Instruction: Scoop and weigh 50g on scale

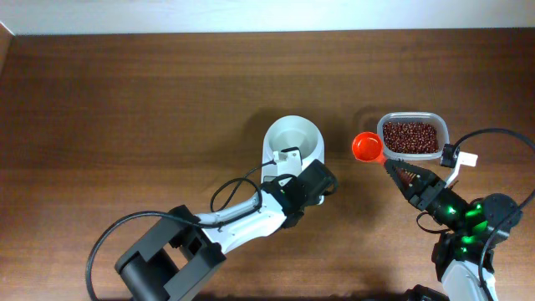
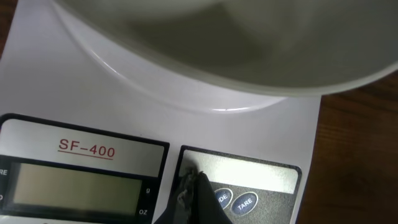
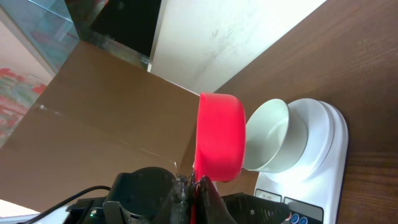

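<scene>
Beans (image 1: 410,136) are all sitting in the clear tub (image 1: 444,127) over on the right of the wooden table (image 1: 125,100). We've got the orange scoop (image 1: 367,147) just beside the tub's left end, cup facing up. The right gripper (image 1: 398,170) is clamped tight on the scoop's handle, so the scoop hangs between the tub and the scale (image 2: 292,124). The scale sits mid-table with its white bowl (image 1: 294,138) on top. The left gripper (image 2: 194,186) has its jaws fully closed with nothing in them. Its tips point down at the scale's front panel, right next to the two round buttons (image 2: 235,200) and just right of the grey display (image 2: 74,186). We honestly can't tell whether the tips touch the panel or just hover over it.
</scene>
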You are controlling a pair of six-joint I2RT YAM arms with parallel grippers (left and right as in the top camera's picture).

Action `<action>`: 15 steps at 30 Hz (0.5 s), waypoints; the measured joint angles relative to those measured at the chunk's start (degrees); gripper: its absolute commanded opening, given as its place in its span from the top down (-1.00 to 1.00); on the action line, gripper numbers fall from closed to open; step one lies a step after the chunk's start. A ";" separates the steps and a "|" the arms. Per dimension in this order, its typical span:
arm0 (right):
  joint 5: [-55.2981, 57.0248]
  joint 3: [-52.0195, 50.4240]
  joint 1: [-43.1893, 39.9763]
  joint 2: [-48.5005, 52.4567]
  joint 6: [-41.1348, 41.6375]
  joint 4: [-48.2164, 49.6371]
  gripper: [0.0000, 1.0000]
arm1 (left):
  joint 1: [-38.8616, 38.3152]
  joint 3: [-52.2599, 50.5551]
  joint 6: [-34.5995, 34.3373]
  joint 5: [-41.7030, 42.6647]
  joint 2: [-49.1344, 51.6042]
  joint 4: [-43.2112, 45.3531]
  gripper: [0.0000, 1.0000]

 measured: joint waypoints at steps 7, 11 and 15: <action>0.00 0.00 0.00 0.00 0.00 0.00 0.92 | 0.00 0.09 0.28 4.92 -4.55 -6.01 1.00; 0.68 0.00 0.00 0.00 -0.02 -0.02 0.92 | 0.00 0.09 3.17 5.55 -9.79 -7.23 1.00; 1.92 0.00 0.00 0.00 -0.02 0.00 0.92 | 0.00 0.09 5.27 5.27 -12.48 -7.43 1.00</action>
